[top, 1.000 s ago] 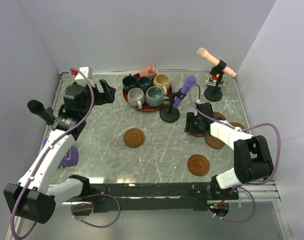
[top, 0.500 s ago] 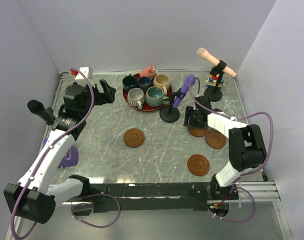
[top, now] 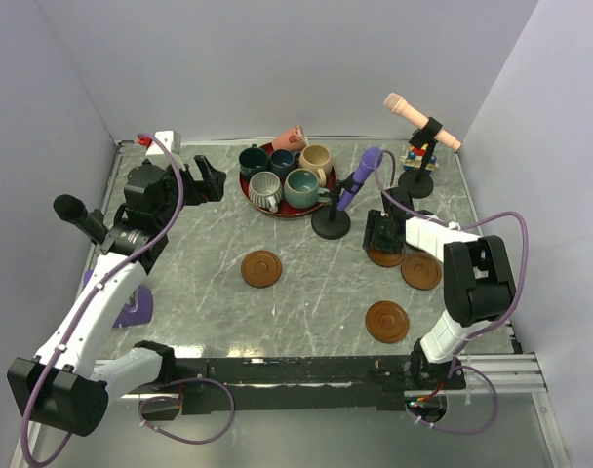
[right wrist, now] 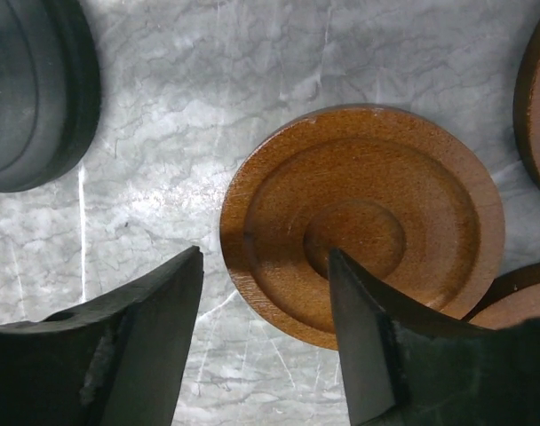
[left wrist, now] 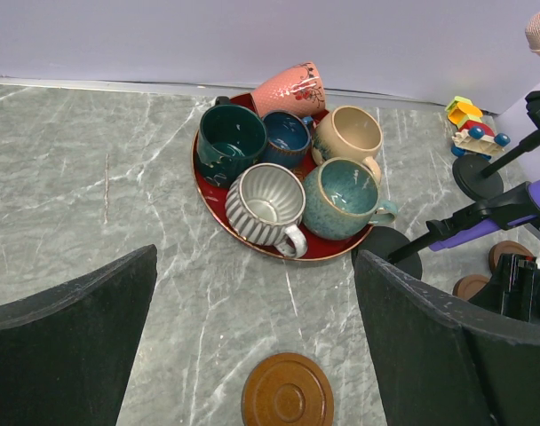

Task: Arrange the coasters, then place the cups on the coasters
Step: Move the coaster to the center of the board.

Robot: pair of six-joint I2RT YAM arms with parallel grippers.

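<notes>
A purple toy microphone on a black round stand [top: 333, 222] is seen beside the right gripper [top: 381, 237], jaws apart over a round brown wooden coaster [right wrist: 363, 222]; left gripper [left wrist: 252, 346] jaws wide apart.

Both arms are wearing white link covers over black joints. Purple cables are looping along each. Each end effector, left [top: 201, 177] and right [top: 381, 234], is showing black fingers.

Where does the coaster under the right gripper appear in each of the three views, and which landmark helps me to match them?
Top external: the coaster lies right of centre, partly hidden under the right gripper.
Left wrist: probably the brown disc at the far right edge; I cannot be sure.
Right wrist: it fills the centre, one of the fingers over its near edge.
Shared landmark: the black round base of the purple microphone.
</notes>
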